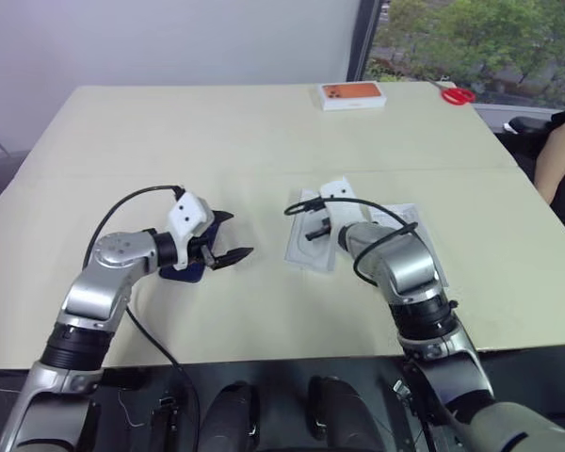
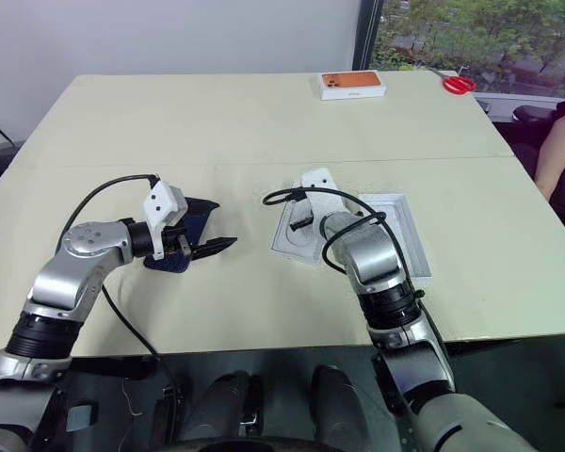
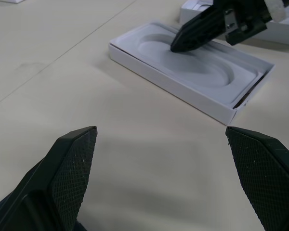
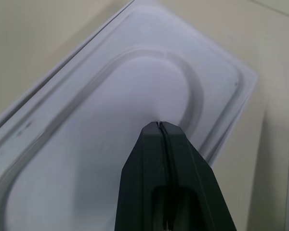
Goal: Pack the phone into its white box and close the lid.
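The right gripper (image 4: 159, 126), jaws shut, presses into the white box's tray, likely steadying it. Left of the box, the left gripper (image 1: 228, 237) gapes wide over the table beside the phone (image 2: 184, 235).

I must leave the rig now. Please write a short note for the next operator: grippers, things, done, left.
Left gripper: open, holding nothing, above the table beside the phone.
Right gripper: shut, empty, tips in the oval recess of the white box's tray.
The lid lies beside the white box, partly hidden by the right arm.
Done: nothing packed.
Left: phone into box, lid on.
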Motion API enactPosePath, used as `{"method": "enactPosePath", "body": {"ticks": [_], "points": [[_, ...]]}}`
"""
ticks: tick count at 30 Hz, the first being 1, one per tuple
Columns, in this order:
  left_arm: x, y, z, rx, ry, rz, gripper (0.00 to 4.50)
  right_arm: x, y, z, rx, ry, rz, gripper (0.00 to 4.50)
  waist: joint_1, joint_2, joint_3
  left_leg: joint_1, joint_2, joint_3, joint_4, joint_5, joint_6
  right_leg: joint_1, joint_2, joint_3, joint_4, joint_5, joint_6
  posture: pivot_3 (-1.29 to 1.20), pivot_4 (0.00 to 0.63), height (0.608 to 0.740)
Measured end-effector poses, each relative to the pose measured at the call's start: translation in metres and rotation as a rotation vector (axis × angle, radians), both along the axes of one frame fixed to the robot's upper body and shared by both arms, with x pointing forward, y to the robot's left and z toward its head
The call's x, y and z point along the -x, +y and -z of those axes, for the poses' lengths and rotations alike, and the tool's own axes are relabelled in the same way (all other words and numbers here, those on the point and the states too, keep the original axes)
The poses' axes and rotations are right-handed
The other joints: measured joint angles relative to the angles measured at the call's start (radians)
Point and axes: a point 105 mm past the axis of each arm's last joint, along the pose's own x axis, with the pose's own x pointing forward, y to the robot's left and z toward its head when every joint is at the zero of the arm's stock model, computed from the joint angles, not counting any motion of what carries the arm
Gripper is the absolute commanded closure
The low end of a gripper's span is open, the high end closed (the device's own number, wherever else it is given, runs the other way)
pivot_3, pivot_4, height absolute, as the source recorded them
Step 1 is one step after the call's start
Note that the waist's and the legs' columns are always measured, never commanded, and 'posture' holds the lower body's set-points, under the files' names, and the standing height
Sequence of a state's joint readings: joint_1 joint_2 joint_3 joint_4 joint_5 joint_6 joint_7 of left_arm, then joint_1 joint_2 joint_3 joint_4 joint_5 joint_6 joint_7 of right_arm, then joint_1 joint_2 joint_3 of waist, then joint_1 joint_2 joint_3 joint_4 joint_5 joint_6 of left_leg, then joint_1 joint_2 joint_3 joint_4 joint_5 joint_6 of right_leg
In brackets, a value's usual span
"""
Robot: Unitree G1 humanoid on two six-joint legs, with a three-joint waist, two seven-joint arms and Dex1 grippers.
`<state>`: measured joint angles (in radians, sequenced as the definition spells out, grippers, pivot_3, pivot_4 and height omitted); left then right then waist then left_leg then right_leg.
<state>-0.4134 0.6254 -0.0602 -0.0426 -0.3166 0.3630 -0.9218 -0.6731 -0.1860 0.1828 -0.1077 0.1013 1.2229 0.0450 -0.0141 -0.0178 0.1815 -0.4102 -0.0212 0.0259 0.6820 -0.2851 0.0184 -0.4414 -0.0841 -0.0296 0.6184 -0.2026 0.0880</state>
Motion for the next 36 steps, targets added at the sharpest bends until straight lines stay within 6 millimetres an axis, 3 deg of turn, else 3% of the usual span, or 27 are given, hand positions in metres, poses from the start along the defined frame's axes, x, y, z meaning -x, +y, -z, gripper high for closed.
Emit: {"method": "enactPosePath", "body": {"ticks": [9,14,19,24,27,36], "points": [[-0.001,0.0,0.001,0.005,0.004,-0.002,0.0,0.003,0.005,-0.004,-0.018,0.01,-0.028,4.47,-0.001,0.0,0.0,0.0,0.001,0.0,0.0,0.0,0.0,0.0,0.001,0.0,0.0,0.0,0.0,0.0,0.15,0.74],[-0.001,0.0,0.001,0.006,0.003,0.0,0.0,-0.017,0.005,-0.024,-0.044,-0.064,-0.021,4.47,-0.002,0.0,0.0,0.0,0.001,0.0,0.0,0.0,0.0,0.0,0.001,0.0,0.0,0.0,0.0,0.0,0.15,0.74],[-0.001,-0.001,0.001,0.01,0.002,0.001,0.0,-0.037,0.006,-0.012,-0.054,-0.035,-0.004,4.47,-0.004,0.0,0.0,0.0,0.001,0.0,0.0,0.0,0.0,0.0,0.001,0.0,0.0,0.0,0.0,0.0,0.15,0.74],[0.0,-0.003,0.0,0.015,-0.004,-0.003,0.0,-0.04,0.011,-0.007,-0.071,-0.013,-0.032,4.47,-0.004,0.0,0.0,0.0,0.001,0.0,0.0,0.0,0.0,0.0,0.001,0.0,0.0,0.0,0.0,0.0,0.15,0.74],[0.003,-0.002,0.003,0.016,0.004,-0.006,0.0,-0.029,0.014,-0.005,-0.085,0.026,-0.084,4.47,-0.003,0.0,0.0,0.0,0.001,0.0,0.0,0.0,0.0,0.0,0.001,0.0,0.0,0.0,0.0,0.0,0.15,0.74],[0.005,0.0,0.005,0.022,0.005,-0.018,0.0,0.034,0.03,0.006,-0.078,0.18,-0.322,4.47,0.0,0.0,0.0,0.001,0.001,-0.001,0.0,0.0,0.0,0.0,0.001,0.0,0.0,0.0,0.0,0.0,0.15,0.74]]}}
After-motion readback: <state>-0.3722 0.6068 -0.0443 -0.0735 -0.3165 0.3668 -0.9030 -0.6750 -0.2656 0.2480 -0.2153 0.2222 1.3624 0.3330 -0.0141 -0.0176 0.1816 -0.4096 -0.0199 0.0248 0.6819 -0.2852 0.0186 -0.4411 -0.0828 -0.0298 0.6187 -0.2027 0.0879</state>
